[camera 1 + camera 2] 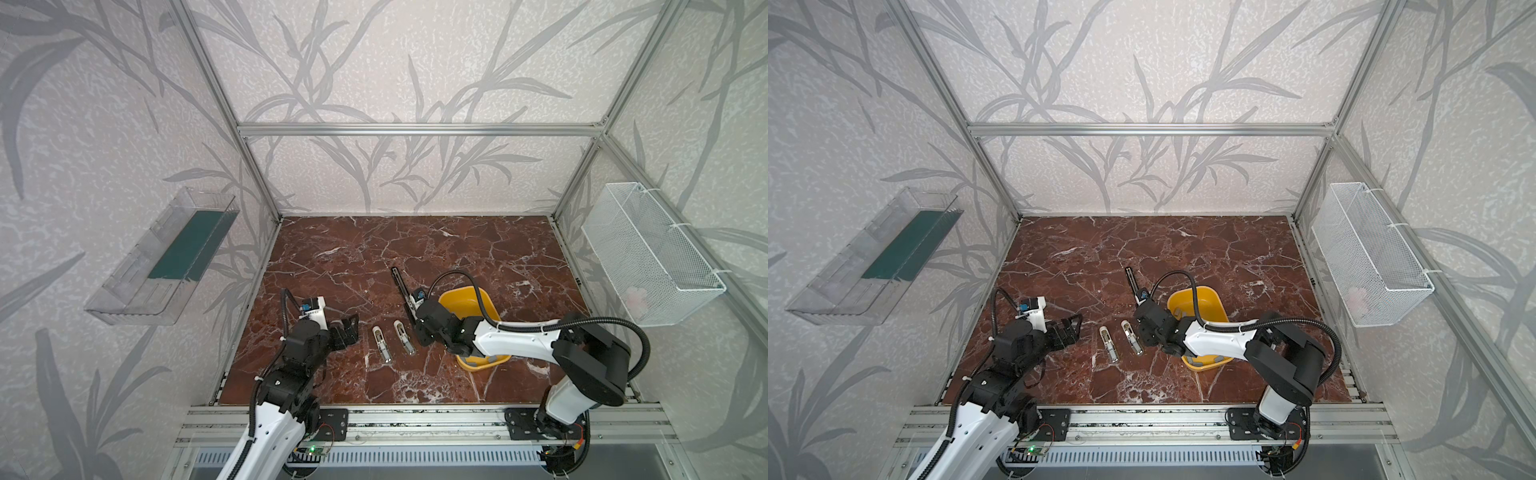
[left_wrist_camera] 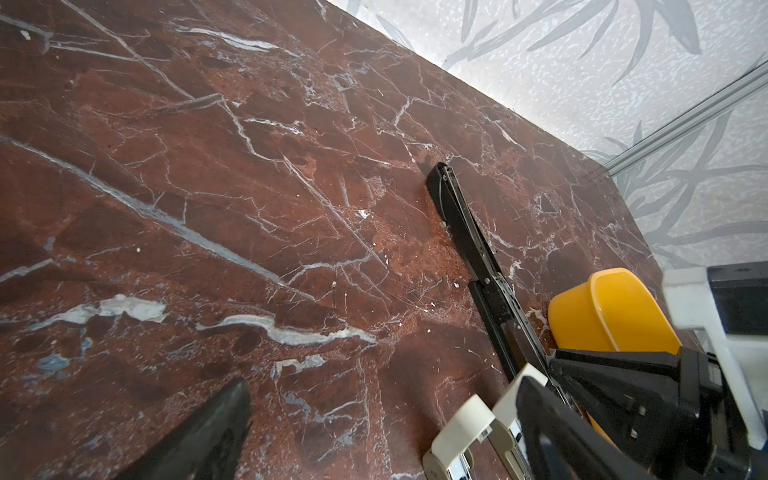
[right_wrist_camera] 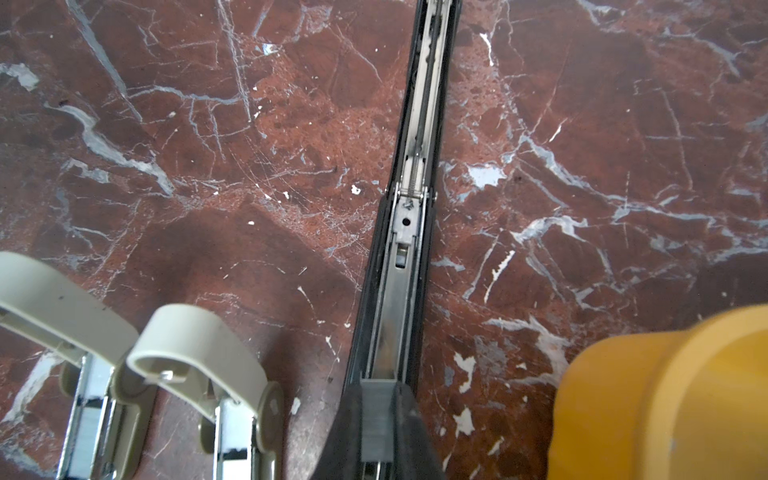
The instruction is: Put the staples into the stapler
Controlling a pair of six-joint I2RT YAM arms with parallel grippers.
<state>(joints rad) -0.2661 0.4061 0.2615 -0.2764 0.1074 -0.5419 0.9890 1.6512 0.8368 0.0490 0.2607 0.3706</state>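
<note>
Your two top views hang high at the front of the cell, above both arm bases, and face down and toward the back wall. They sit side by side, so they share nearly everything: the whole marble tabletop (image 1: 332, 257) (image 1: 1059, 257) and the side walls. Your left wrist camera rides low and close over the tabletop, rolled sideways, looking across it at the black stapler (image 2: 462, 232), the yellow tub (image 2: 611, 307) and the far wall. Your right wrist camera looks almost straight down, very near, along that stapler (image 3: 417, 145). Both wrist views share the stapler, the tub (image 3: 665, 395) and what look like the same two cream mini staplers (image 2: 469, 419) (image 3: 195, 365), cut off at the frame edge.
</note>
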